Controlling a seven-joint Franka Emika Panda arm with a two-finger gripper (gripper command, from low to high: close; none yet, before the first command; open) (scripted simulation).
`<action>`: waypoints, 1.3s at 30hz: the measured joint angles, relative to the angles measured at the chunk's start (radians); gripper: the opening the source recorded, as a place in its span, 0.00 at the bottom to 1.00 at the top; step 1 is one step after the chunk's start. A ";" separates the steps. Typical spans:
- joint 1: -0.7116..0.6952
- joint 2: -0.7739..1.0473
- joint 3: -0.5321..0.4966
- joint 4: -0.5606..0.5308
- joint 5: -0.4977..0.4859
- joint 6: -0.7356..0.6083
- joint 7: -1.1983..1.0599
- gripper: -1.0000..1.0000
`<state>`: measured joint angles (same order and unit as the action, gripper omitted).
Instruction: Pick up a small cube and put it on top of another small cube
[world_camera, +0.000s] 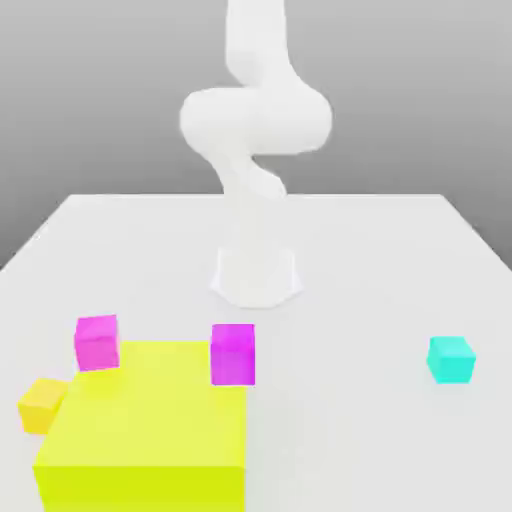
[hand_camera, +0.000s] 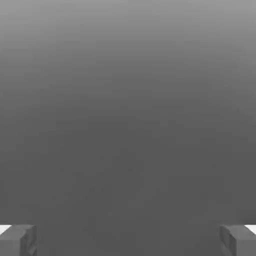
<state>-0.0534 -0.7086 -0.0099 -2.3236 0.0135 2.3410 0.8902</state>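
While the claw (hand_camera: 128, 241) stood wide, its two fingers (hand_camera: 15, 241) far apart with plain grey between them, the orange cube (world_camera: 42, 406) lay outside its grip, well apart from it. In the exterior view the cube sat low on the surface (world_camera: 340, 300), near that view's left edge, while the white arm (world_camera: 256, 120) rose from its base (world_camera: 256, 278) at the middle of the far part and ran up past the top of the view. The exact direction from the claw to the cube could not be told.

The orange cube was just beside the large yellow block (world_camera: 150, 405), on the side towards the exterior view's left; whether the two touched could not be told. It looked turned a little, with its top and one side face in sight.

A magenta cube (world_camera: 97, 343) stood near it, by the block's far corner on the exterior view's left. A purple cube (world_camera: 233, 355) overlapped the block's other far corner in that view. Whether either cube rested on the block or stood behind it could not be told. Well apart from these, towards the exterior view's right, a cyan cube (world_camera: 451, 360) sat upright on the surface. The yellow block was much larger than any of the cubes, with its broad flat top showing.
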 joint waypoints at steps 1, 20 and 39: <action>-0.024 0.040 -0.004 -0.010 0.006 0.017 0.039 0.50; -0.381 0.731 -0.135 -0.188 0.055 0.328 0.760 0.50; -0.460 1.038 -0.131 -0.206 0.143 0.513 0.883 0.00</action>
<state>-0.5130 0.3291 -0.1411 -2.5296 0.1561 2.8544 1.7733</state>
